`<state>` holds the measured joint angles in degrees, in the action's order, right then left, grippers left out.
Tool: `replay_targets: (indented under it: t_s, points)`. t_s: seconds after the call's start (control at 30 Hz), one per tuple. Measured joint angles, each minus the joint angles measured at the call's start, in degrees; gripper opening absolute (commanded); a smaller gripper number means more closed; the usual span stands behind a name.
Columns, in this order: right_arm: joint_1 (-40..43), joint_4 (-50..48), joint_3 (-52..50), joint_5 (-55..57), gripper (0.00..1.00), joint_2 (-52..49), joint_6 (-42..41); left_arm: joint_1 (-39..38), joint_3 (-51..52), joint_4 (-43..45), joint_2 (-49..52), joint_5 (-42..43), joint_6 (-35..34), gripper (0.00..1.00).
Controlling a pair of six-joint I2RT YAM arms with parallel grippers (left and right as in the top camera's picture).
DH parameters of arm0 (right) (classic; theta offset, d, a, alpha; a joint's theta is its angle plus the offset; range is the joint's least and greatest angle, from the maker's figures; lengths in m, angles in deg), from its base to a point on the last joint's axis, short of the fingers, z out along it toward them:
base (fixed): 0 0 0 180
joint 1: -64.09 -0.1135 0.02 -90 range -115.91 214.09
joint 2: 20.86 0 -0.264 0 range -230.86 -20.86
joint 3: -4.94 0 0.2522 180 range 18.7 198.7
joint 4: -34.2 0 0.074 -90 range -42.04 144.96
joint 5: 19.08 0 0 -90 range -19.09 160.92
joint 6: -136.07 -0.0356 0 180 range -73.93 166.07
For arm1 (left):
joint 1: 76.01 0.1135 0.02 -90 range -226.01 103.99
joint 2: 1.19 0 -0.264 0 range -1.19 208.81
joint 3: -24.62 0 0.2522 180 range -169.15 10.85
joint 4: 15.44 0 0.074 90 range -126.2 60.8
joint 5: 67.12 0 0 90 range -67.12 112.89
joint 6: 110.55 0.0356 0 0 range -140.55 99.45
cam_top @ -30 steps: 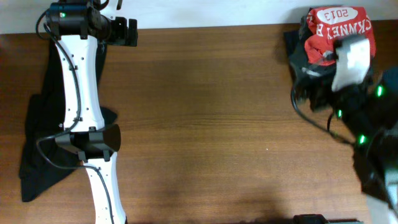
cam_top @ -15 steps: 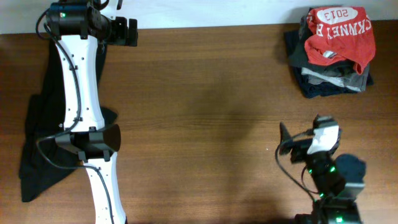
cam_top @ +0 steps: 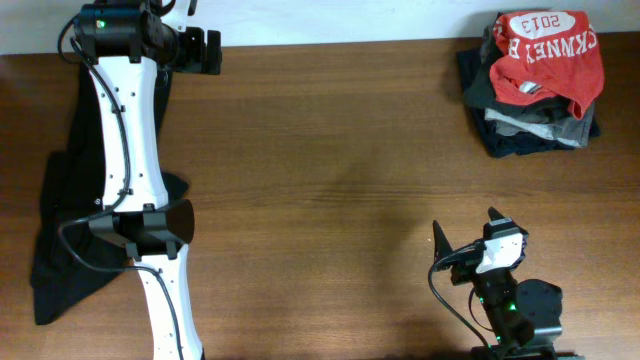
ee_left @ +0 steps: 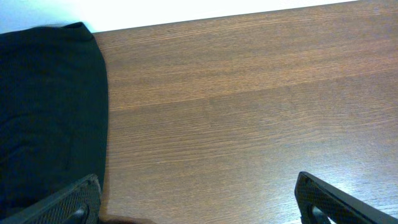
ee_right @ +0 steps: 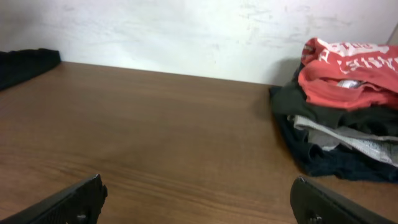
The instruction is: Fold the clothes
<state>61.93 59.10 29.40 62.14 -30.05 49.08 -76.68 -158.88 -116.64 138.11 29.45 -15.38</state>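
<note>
The red-orange T-shirt (cam_top: 545, 50) with white lettering and "2013" lies bunched on top of a pile of dark and grey garments (cam_top: 530, 130) at the table's far right. It also shows in the right wrist view (ee_right: 348, 71) at the upper right. My right gripper (cam_top: 465, 228) is open and empty near the front right edge, well away from the shirt; its jaws stand wide apart over bare wood in its wrist view (ee_right: 199, 202). My left gripper (cam_top: 207, 50) is at the far left back edge, open and empty (ee_left: 199, 205).
A black garment (cam_top: 55, 240) lies spread along the table's left side under the left arm, and shows in the left wrist view (ee_left: 43, 112) and far left in the right wrist view (ee_right: 25, 62). A white wall borders the back edge.
My right arm has drawn back from the pile at the far right to the front right edge, leaving the red T-shirt on the pile. The left arm has not moved.
</note>
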Motion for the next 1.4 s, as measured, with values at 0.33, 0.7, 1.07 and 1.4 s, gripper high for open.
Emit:
replay_targets:
  t_s: [0.33,0.7,1.07,1.4]
  points:
    - [0.0,-5.6,-8.5,1.1,0.99,5.3,-2.6,0.0,0.0,0.0,0.0,0.0,0.0,0.99]
    - [0.0,-7.1,-9.8,2.1,0.99,8.3,-3.0,0.0,0.0,0.0,0.0,0.0,0.0,0.99]
    - [0.0,-7.1,-9.8,2.1,0.99,8.3,-3.0,0.0,0.0,0.0,0.0,0.0,0.0,0.99]
    - [0.0,-7.1,-9.8,2.1,0.99,8.3,-3.0,0.0,0.0,0.0,0.0,0.0,0.0,0.99]
